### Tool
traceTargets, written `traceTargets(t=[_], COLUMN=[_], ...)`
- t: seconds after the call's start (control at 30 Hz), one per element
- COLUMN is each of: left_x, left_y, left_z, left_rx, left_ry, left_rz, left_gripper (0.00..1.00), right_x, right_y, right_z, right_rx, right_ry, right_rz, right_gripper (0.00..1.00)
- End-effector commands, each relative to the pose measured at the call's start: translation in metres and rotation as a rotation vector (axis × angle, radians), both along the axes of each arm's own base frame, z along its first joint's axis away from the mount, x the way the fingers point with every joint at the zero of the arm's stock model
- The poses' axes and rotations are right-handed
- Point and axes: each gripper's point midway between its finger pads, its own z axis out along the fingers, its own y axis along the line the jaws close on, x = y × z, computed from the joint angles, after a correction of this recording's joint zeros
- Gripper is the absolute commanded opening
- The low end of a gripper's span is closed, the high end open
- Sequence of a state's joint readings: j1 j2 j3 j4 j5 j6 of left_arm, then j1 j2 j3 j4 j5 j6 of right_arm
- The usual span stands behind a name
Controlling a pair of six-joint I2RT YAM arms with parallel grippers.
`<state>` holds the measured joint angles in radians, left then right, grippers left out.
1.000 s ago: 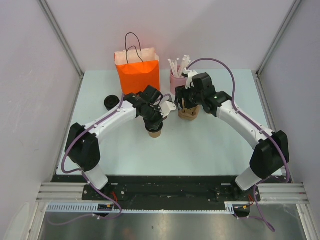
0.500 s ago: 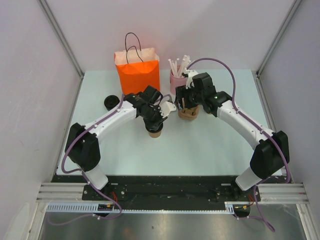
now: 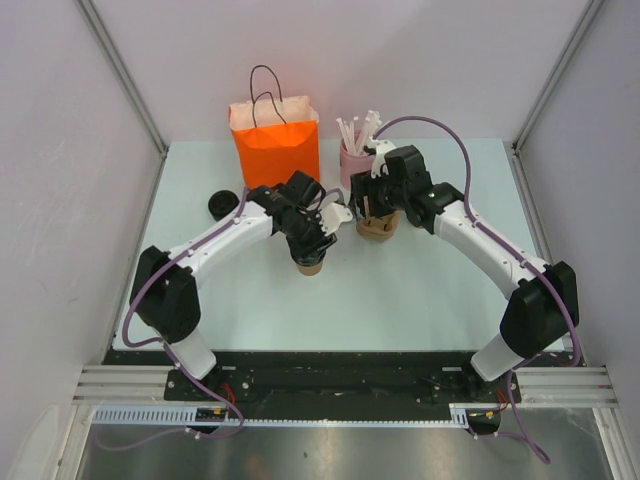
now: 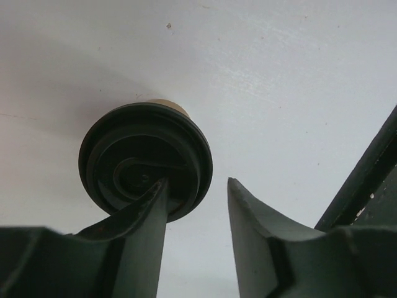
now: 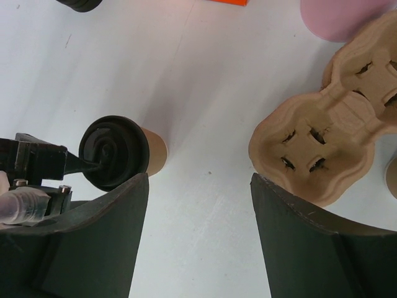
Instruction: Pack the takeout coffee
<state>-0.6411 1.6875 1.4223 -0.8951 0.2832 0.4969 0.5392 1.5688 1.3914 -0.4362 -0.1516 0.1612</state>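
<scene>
Three pale walls (image 3: 420, 60) enclose a pale bench (image 3: 420, 290). Near its middle stands the takeout coffee (image 4: 133, 149), a small kraft-brown cup, upright, with a round black ridged lid. The left tool (image 4: 195, 186) hangs over it, jaws partly apart, gripping nothing; the right tool (image 5: 198, 180) gapes wide, empty
</scene>
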Motion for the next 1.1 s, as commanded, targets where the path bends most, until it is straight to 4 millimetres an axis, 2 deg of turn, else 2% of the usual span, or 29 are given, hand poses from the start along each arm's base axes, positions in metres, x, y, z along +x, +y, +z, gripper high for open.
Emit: traceTargets(t=[0.0,0.13,0.23,0.3,0.33,0.37,0.43,0.47,0.5,0.53,0.6,0.63,0.7,0.73,0.77,0.83,0.9,1.07], left_x=[0.006,0.006,0.009,0.017,0.016,0.026,0.033,0.043,0.045,0.042,0.046,0.04,0.044,0.041,0.042,0.04,0.041,0.041], left_y=[-0.01,-0.008,0.002,0.016,0.019,0.036,0.052,0.066,0.071,0.076,0.074,0.074,0.068,0.068,0.064,0.061,0.062,0.058], left_z=[0.049,0.077,0.096,0.101,0.101,0.1,0.088,0.08,0.073,0.058,0.05,0.037,0.035,0.027,0.028,0.02,0.015,0.005], left_rx=[-0.097,-0.155,-0.192,-0.223,-0.258,-0.277,-0.292,-0.294,-0.291,-0.276,-0.301,-0.302,-0.345,-0.346,-0.371,-0.383,-0.376,-0.389], left_ry=[-0.097,-0.147,-0.178,-0.161,-0.125,-0.097,-0.036,-0.005,0.012,0.043,0.038,0.066,0.062,0.083,0.084,0.106,0.109,0.138], left_rz=[-0.009,0.005,0.041,0.115,0.133,0.221,0.308,0.393,0.423,0.45,0.479,0.492,0.508,0.518,0.517,0.517,0.535,0.539], left_gripper=[0.51,0.61,0.64,0.61,0.54,0.49,0.38,0.36,0.33,0.31,0.32,0.33,0.39,0.4,0.4,0.38,0.31,0.31], right_x=[-0.004,-0.007,-0.012,-0.015,-0.017,-0.019,-0.024,-0.026,-0.028,-0.029,-0.031,-0.03,-0.033,-0.034,-0.036,-0.038,-0.037,-0.036], right_y=[0.014,0.026,0.039,0.049,0.054,0.057,0.064,0.065,0.067,0.068,0.068,0.068,0.073,0.075,0.076,0.076,0.073,0.074], right_z=[0.015,0.005,-0.001,-0.011,-0.015,-0.025,-0.034,-0.043,-0.047,-0.052,-0.061,-0.062,-0.065,-0.066,-0.068,-0.076,-0.082,-0.09], right_rx=[0.058,0.067,0.092,0.115,0.12,0.121,0.131,0.127,0.131,0.129,0.121,0.125,0.133,0.135,0.133,0.12,0.093,0.077], right_ry=[-0.028,0.002,0.036,0.08,0.097,0.13,0.175,0.204,0.228,0.243,0.273,0.278,0.29,0.295,0.302,0.322,0.327,0.331], right_rz=[0.041,0.065,0.096,0.122,0.13,0.129,0.15,0.156,0.161,0.161,0.161,0.159,0.178,0.18,0.187,0.188,0.163,0.159], right_gripper=[0.72,0.69,0.66,0.61,0.6,0.59,0.56,0.54,0.53,0.49,0.43,0.43,0.43,0.43,0.43,0.41,0.39,0.38])
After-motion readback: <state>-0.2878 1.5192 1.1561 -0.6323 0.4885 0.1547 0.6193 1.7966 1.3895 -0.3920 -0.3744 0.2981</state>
